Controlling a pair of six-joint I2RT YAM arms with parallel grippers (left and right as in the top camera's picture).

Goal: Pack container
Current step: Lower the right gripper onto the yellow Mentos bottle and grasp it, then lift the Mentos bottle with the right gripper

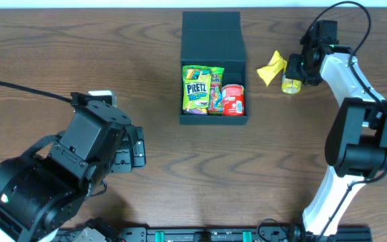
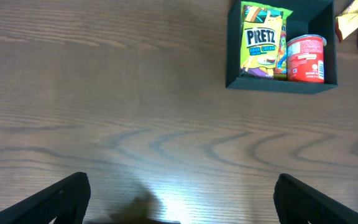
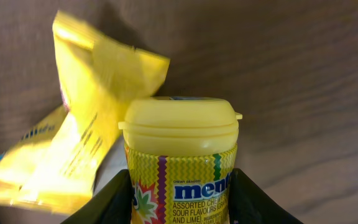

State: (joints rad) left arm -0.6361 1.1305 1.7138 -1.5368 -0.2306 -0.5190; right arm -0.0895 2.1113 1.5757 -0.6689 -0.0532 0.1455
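The container [image 1: 210, 35] is a dark box lying open at the back middle of the table, its flap lid folded away. Inside lie a green Pretz packet [image 1: 195, 89], a second colourful packet beside it and a red can [image 1: 233, 99]. To its right, my right gripper [image 1: 291, 75] is shut on a yellow Mentos bottle [image 3: 180, 149], with a black finger [image 3: 114, 202] pressed to each side. A yellow snack packet [image 3: 86, 137] leans against the bottle's left. My left gripper [image 2: 182, 199] hangs open over bare wood, well short of the container [image 2: 281, 86].
The wooden table's far edge runs just behind the container lid. My left arm's bulky body [image 1: 59, 175] fills the front left corner. The right arm [image 1: 355, 134] rises along the right side. A cable [image 1: 19, 91] trails in from the left.
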